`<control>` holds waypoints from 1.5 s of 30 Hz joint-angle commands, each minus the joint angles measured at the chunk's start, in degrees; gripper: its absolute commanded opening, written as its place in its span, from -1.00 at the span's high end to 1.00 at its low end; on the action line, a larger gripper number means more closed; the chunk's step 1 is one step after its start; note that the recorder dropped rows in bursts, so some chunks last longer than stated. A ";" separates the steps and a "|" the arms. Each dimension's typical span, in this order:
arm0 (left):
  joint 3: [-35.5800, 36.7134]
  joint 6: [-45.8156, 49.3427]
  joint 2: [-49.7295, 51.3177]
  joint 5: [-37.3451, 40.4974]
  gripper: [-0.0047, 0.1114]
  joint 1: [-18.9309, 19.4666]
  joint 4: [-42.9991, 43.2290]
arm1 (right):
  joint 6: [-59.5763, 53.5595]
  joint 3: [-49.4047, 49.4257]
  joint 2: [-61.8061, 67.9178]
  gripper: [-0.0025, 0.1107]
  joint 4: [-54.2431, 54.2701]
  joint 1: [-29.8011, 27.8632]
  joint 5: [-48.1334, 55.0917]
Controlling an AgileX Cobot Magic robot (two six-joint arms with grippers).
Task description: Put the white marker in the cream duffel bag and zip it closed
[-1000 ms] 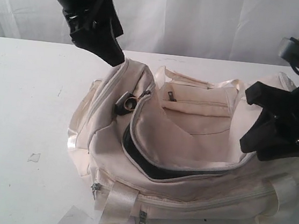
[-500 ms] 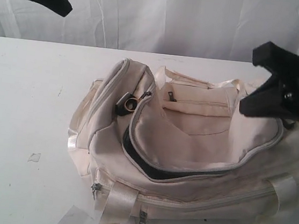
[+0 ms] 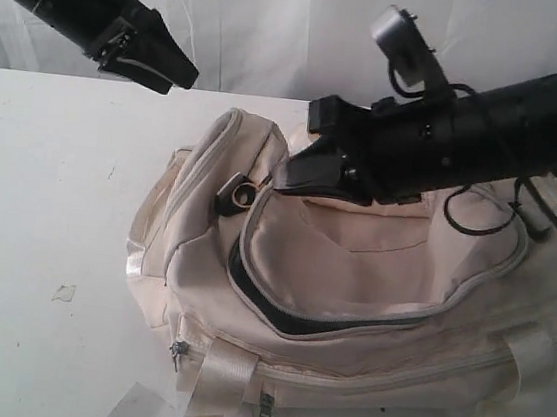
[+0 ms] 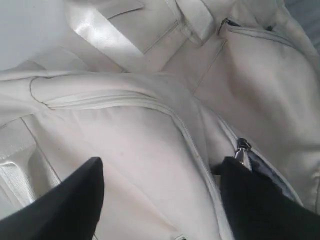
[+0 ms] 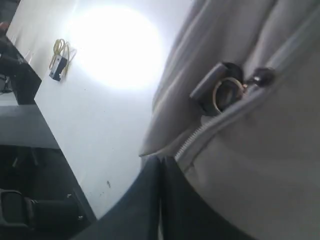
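Note:
The cream duffel bag (image 3: 352, 267) lies on the white table, its main curved zipper open, with black lining (image 3: 276, 314) showing along the front of the gap. The white marker is out of view. My right gripper (image 3: 284, 176) reaches across the bag to the zipper's left end, beside a black clip with a brass ring (image 3: 232, 195). In the right wrist view the right gripper (image 5: 161, 159) is shut at the zipper teeth (image 5: 192, 140); nothing shows between its fingers. My left gripper (image 3: 178, 74) hovers above and left of the bag. The left gripper (image 4: 161, 172) stands open over cream fabric.
The white table (image 3: 39, 191) carries small clear scraps (image 3: 65, 293) left of the bag and another (image 3: 130, 408) at the front. A white curtain hangs behind. A yellow cable bundle (image 5: 60, 55) lies far off on the table. Strap handles (image 3: 224, 378) hang at the bag's front.
My right arm has swung from the bag's right end across to the zipper's left end. My left gripper lifted off the bag's left top, went up left, then came back a little.

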 commanded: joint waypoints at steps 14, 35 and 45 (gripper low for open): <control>0.01 -6.22 3.72 4.00 -0.29 -5.35 4.67 | -27.69 -3.93 3.65 0.34 -22.79 15.46 -28.47; 0.01 -11.03 3.72 5.33 -0.29 -9.37 10.12 | -16.60 -3.93 6.05 0.16 -48.14 23.60 -33.21; 0.01 -11.03 3.72 5.36 -0.29 -9.37 10.12 | -0.17 -3.93 9.12 0.17 -65.92 23.60 -32.46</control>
